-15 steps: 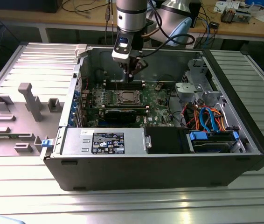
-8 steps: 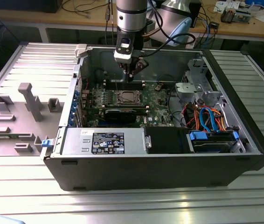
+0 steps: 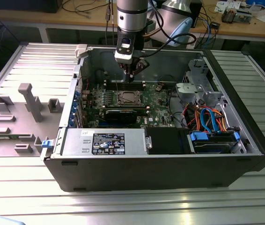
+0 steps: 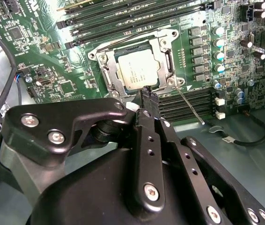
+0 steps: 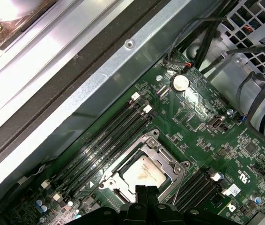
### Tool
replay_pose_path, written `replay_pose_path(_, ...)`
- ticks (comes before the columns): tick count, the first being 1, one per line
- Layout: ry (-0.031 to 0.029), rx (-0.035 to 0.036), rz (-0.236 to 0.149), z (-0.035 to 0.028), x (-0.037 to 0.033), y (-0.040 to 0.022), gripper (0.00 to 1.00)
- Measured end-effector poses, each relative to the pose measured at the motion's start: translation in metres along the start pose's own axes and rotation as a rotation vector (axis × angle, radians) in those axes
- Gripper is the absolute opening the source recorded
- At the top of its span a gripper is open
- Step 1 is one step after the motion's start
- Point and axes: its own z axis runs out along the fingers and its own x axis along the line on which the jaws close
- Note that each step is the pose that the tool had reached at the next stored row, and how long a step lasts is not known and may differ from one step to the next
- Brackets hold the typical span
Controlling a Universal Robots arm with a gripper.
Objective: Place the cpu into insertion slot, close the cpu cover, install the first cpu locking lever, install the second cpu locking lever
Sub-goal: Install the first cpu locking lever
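Ribbed metal table (image 3: 245,206), workbench (image 3: 76,18) behind, open computer case (image 3: 160,173), arm (image 3: 131,18) vertical, gripper (image 4: 149,95) clenched shut near the cpu (image 4: 137,69).

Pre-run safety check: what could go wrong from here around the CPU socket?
1. The gripper, tips shut, hovers above the cpu and its cover. A slip could scrape the chip or the board.
2. The thin wire locking lever juts out over the memory slots. Pushed off-line, it might bend or spring free.
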Motion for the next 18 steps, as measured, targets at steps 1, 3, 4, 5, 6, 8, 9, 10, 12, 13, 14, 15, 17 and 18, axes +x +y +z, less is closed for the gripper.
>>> replay_pose_path(1, 0.0, 0.0, 0.0, 0.0, 0.0, 0.0, 0.11)
replay_pose_path(3, 0.0001, 0.0, -0.002, 0.0, 0.0, 0.0, 0.11)
replay_pose_path(4, 0.0, -0.0001, -0.003, 0.0, 0.0, 0.0, 0.11)
replay_pose_path(5, 0.0001, -0.0001, -0.003, 0.0, 0.0, 0.0, 0.11)
replay_pose_path(6, 0.0, -0.0001, -0.003, 0.0, 0.0, 0.0, 0.11)
replay_pose_path(8, 0.0001, -0.0002, -0.005, 0.0, 0.0, 0.0, 0.11)
replay_pose_path(9, 0.0001, -0.0002, -0.005, 0.0, 0.0, 0.0, 0.11)
replay_pose_path(10, 0.0001, -0.0003, -0.006, 0.0, 0.0, 0.0, 0.11)
replay_pose_path(12, 0.0001, -0.0003, -0.007, 0.0, 0.0, 0.0, 0.11)
replay_pose_path(13, 0.0001, -0.0002, -0.008, 0.0, 0.0, 0.0, 0.11)
replay_pose_path(14, 0.0001, -0.0003, -0.008, 0.0, 0.0, 0.0, 0.11)
replay_pose_path(15, 0.0001, -0.0003, -0.009, 0.0, 0.0, 0.0, 0.11)
replay_pose_path(17, 0.0001, -0.0004, -0.01, 0.0, 0.0, 0.0, 0.11)
replay_pose_path(18, 0.0001, -0.0004, -0.01, 0.0, 0.0001, -0.0001, 0.11)
